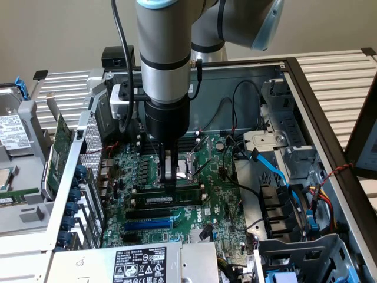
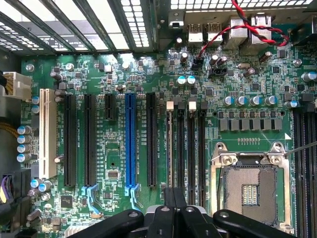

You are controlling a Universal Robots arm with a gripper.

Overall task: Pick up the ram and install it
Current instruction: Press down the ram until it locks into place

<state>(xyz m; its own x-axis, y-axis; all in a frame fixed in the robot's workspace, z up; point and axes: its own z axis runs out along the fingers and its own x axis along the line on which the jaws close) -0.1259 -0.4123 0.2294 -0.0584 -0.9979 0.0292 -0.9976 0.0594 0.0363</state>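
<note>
My jaws: shut tight, with nothing held between them.
My gripper point(image 1: 169, 177): it points straight down and its tips sit on the top edge of the ram. In the wrist view my gripper point(image 2: 174, 206) is the black part low in the picture.
The ram point(image 1: 171, 195): a long, thin green stick with black chips and a small white label on its side. It stands on its edge in a slot point(image 1: 168, 203) on the board, lying level from end to end.
The ram from my wrist: I see its top edge point(image 2: 171, 144) as a thin pale line in one of the four black slots.
The board point(image 1: 218, 194): big and green, lying flat in the open case point(image 1: 306, 94).
Other slots: a black slot lies just beside the ram's slot, and a blue one beyond it, closer to the power box point(image 1: 138, 262).
Chip socket point(image 2: 250, 191): a silver square frame, just beside the ram slots.
My arm point(image 1: 164, 53): grey, hanging down over the board.
</note>
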